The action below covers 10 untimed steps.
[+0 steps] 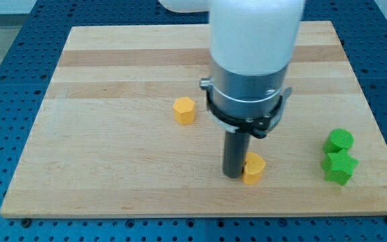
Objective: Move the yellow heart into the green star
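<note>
On the wooden surface (113, 81), view's left of centre: a yellow block (184, 110), faceted, looks hexagonal, standing alone, well apart from everything else; next along, near the view's bottom, my tip (233, 175) sits down on the board, dark rod rising straight into the metal collar and white arm body above; the yellow heart (253, 168) is touching the tip on its right side, slightly overlapped by the rod, so the exact contact edge is hidden; heart shape itself only partly readable from this angle; no end effector here in the grasping sense, just the bare rod, nothing clenched or released, it only presses sideways against the heart; far right: two green blocks close together, one round green block (339, 141) toward the view's top, the green star (339, 167) just below it, touching or nearly so, cannot tell which; heart and star well apart, bare board between them; blue perforated bench (5, 67) surrounds the board
</note>
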Tool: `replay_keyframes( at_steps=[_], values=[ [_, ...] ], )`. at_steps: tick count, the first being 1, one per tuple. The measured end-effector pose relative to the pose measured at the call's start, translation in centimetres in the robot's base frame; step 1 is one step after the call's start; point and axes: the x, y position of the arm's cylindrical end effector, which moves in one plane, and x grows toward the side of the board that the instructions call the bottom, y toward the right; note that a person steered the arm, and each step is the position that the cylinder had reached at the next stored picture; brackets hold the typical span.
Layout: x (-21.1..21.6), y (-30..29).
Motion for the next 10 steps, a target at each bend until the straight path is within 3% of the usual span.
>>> replay_keyframes(
  at_steps=[5, 8, 10],
  values=[
    [0.9, 10.2],
    [0.9, 9.9],
    [-1.4, 1.0]
  ],
)
